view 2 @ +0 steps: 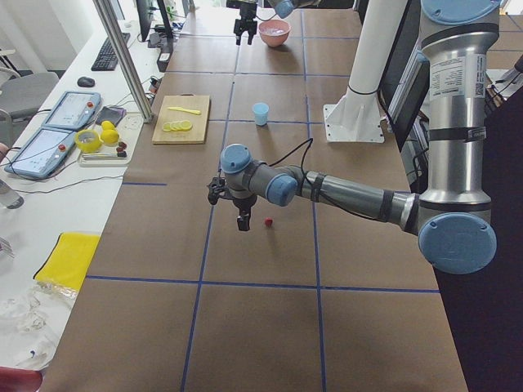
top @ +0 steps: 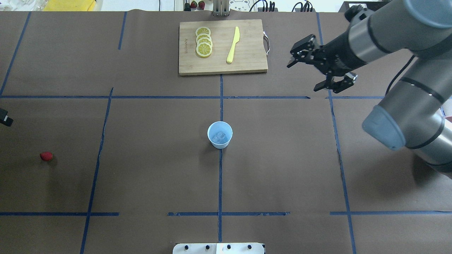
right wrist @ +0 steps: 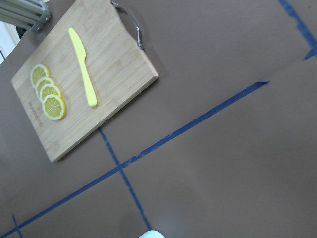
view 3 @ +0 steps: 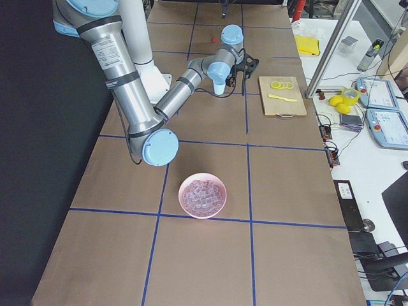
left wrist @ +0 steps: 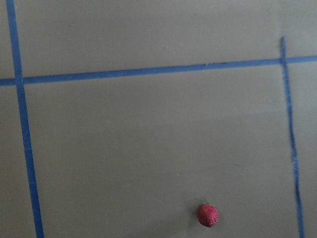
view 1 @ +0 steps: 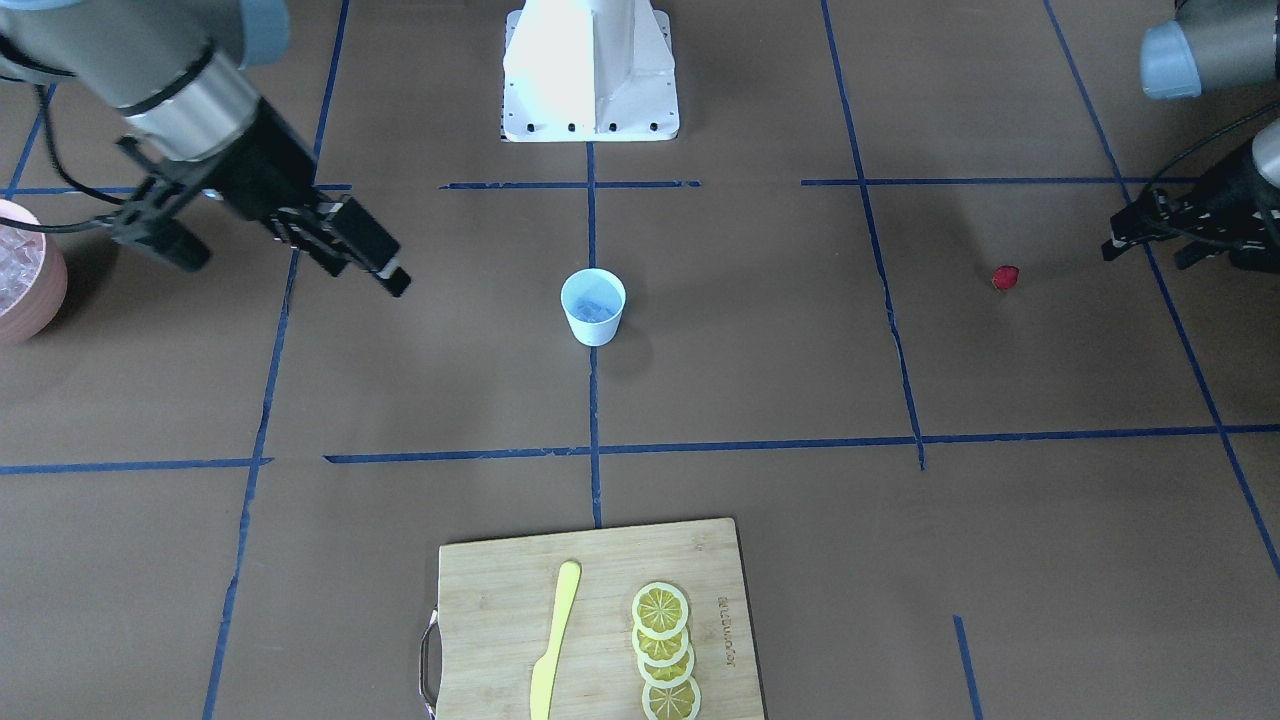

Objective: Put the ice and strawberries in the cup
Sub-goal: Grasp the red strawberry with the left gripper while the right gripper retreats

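Observation:
The pale-blue cup (top: 220,134) stands upright at the table's middle, with clear ice cubes (top: 221,137) inside it; it also shows in the front view (view 1: 593,306). More ice fills the pink bowl (view 3: 203,195). The dark-red strawberry (top: 46,156) lies alone on the table and shows in the left wrist view (left wrist: 208,215). My left gripper (view 1: 1145,255) hovers open and empty, apart from the strawberry (view 1: 1005,277). My right gripper (top: 303,76) is open and empty, raised to the right of the cup and the cutting board.
A wooden cutting board (top: 247,63) at the far edge holds lemon slices (top: 203,42) and a yellow knife (top: 233,45). The pink bowl (view 1: 40,300) sits at the table's end on my right. The robot base (view 1: 590,70) stands behind the cup.

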Controlling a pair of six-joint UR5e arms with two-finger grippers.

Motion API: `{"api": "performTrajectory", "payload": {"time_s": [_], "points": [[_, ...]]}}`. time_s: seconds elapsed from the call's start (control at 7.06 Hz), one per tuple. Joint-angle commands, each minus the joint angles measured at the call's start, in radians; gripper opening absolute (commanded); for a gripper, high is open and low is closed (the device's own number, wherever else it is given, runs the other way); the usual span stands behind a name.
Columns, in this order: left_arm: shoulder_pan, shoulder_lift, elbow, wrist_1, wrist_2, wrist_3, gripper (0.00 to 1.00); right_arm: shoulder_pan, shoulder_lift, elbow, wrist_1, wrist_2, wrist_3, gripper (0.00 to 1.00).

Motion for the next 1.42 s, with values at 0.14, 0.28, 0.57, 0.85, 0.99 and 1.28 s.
{"api": "performTrajectory", "payload": {"time_s": [0.14, 0.28, 0.57, 0.85, 0.99, 1.28], "points": [[0.27, -0.001, 0.013, -0.168, 0.182, -0.298, 0.98, 0.18, -0.328, 0.07, -0.002, 0.089, -0.453, 0.99], [0.295, -0.001, 0.041, -0.178, 0.207, -0.298, 0.98, 0.196, -0.378, 0.06, -0.005, 0.072, -0.584, 0.99], [0.3, 0.0, 0.125, -0.304, 0.218, -0.301, 0.98, 0.219, -0.397, 0.06, -0.101, 0.033, -0.776, 0.99], [0.301, 0.0, 0.124, -0.313, 0.218, -0.306, 0.97, 0.263, -0.389, 0.061, -0.184, 0.031, -0.907, 0.99], [0.303, 0.002, 0.124, -0.313, 0.215, -0.307, 0.94, 0.259, -0.386, 0.061, -0.186, 0.031, -0.908, 0.99], [0.306, 0.005, 0.126, -0.313, 0.205, -0.307, 0.63, 0.259, -0.378, 0.063, -0.188, 0.032, -0.908, 0.99]]}}
